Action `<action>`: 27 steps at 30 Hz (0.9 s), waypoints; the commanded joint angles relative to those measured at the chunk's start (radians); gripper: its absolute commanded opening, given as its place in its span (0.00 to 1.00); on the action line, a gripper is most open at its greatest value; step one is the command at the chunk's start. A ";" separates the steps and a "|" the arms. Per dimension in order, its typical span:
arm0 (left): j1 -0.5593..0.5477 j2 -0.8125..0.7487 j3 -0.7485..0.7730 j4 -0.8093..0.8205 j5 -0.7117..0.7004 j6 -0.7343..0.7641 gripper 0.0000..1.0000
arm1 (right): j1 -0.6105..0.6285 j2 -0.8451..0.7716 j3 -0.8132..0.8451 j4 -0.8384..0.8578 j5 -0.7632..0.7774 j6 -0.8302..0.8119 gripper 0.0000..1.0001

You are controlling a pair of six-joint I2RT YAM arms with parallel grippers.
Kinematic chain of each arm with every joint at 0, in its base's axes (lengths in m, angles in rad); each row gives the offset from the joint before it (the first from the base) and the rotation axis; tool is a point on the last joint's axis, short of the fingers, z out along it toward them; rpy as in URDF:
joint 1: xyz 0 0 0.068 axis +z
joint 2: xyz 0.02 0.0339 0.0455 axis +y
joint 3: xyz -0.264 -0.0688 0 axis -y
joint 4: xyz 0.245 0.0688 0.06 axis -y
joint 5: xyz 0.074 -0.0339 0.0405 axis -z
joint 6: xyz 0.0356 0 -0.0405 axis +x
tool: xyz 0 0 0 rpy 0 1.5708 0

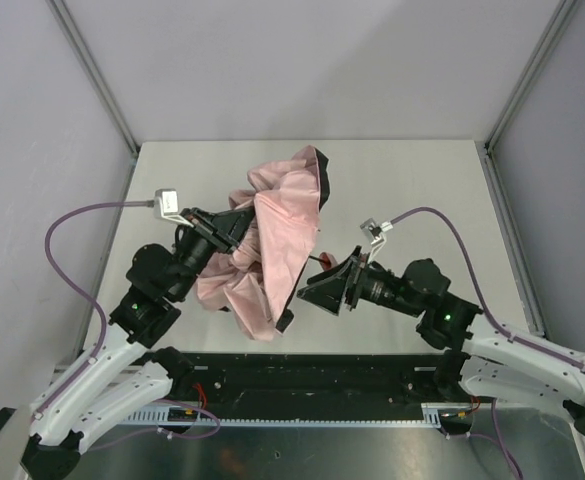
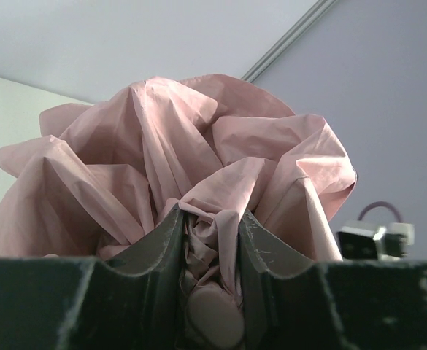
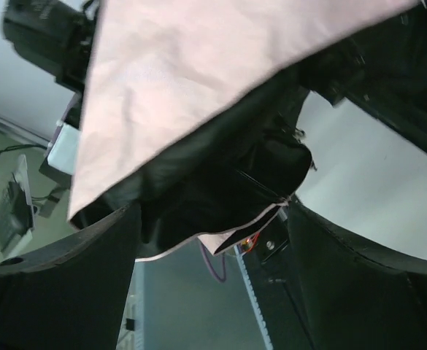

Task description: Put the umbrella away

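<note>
The umbrella is a crumpled pale pink bundle with a dark inner lining, held up over the middle of the table. My left gripper is shut on its gathered folds. In the left wrist view the fabric billows above the left gripper, and a small rounded pink piece sits deep between the fingers. My right gripper stands open at the canopy's lower right edge. The right wrist view shows the pink cloth and its dark lining hanging over the right gripper, with nothing pinched.
The pale table is walled by a grey enclosure with metal corner posts. A black rail runs along the near edge between the arm bases. Purple cables loop from both wrists.
</note>
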 commanded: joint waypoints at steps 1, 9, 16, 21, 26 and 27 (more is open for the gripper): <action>0.009 -0.004 0.014 0.111 -0.027 0.004 0.00 | 0.002 0.036 -0.033 0.185 -0.029 0.164 0.85; 0.009 0.012 0.002 0.113 -0.154 0.069 0.00 | 0.203 -0.056 -0.038 0.119 0.315 0.045 0.83; 0.007 0.059 0.024 0.112 -0.225 0.184 0.00 | 0.278 -0.021 -0.006 0.132 0.447 -0.014 0.71; 0.009 0.058 0.023 0.111 -0.230 0.196 0.00 | 0.266 0.057 0.052 0.116 0.461 -0.030 0.52; 0.007 0.054 0.016 0.111 -0.227 0.186 0.00 | 0.229 0.117 0.065 0.144 0.435 0.006 0.51; 0.008 0.054 0.013 0.111 -0.225 0.182 0.00 | 0.217 0.127 0.066 0.157 0.421 0.012 0.52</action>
